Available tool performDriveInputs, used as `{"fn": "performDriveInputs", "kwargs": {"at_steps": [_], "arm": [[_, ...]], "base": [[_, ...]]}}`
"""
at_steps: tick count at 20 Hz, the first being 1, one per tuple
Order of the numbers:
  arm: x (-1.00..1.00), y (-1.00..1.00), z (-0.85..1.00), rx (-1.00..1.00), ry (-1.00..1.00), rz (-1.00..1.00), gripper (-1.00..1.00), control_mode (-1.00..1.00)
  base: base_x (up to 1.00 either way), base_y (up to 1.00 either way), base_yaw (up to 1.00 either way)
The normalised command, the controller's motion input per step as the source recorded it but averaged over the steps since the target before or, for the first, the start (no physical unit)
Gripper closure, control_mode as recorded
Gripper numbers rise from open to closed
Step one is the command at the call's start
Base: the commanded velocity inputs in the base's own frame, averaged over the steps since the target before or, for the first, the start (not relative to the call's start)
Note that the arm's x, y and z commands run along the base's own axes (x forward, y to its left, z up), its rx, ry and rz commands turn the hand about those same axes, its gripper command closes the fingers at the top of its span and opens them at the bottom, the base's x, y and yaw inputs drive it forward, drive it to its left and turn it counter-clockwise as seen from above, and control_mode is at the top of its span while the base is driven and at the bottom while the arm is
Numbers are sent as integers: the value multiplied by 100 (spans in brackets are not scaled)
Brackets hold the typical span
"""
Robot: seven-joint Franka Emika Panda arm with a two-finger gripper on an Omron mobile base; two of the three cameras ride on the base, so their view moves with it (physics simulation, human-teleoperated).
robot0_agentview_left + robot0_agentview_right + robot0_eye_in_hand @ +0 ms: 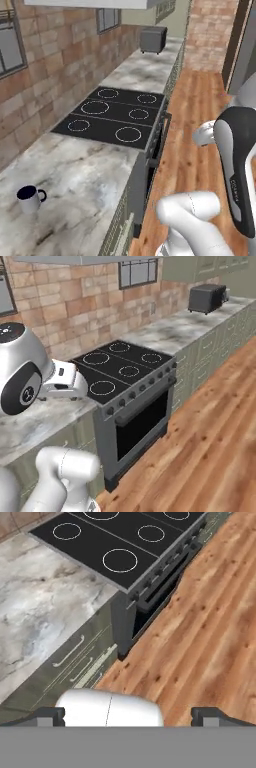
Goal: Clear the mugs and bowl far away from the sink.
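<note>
Beside the black cooktop [114, 116], a navy-rimmed mug [30, 198] stands alone.

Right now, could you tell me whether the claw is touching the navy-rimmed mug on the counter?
Apart. In the hand view the open claw hangs over the wooden floor; in the left base view the mug stands alone on the counter.

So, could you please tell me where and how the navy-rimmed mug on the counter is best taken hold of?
Probably by the rim and wall, from above. The mug stands upright on the marble counter with its mouth open upward and its handle pointing toward the counter's front edge; pinching the wall opposite the handle avoids it. The hand is open.
</note>
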Motion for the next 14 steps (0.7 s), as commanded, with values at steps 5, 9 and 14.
{"fn": "performDriveInputs", "kwargs": {"at_steps": [5,9,14], "arm": [[0,0,0,0,0,0,-100,100],[0,0,0,0,0,0,-100,100],[0,0,0,0,0,0,-100,100]], "base": [[0,0,-94],[-2,0,-92],[8,-9,-88]]}}
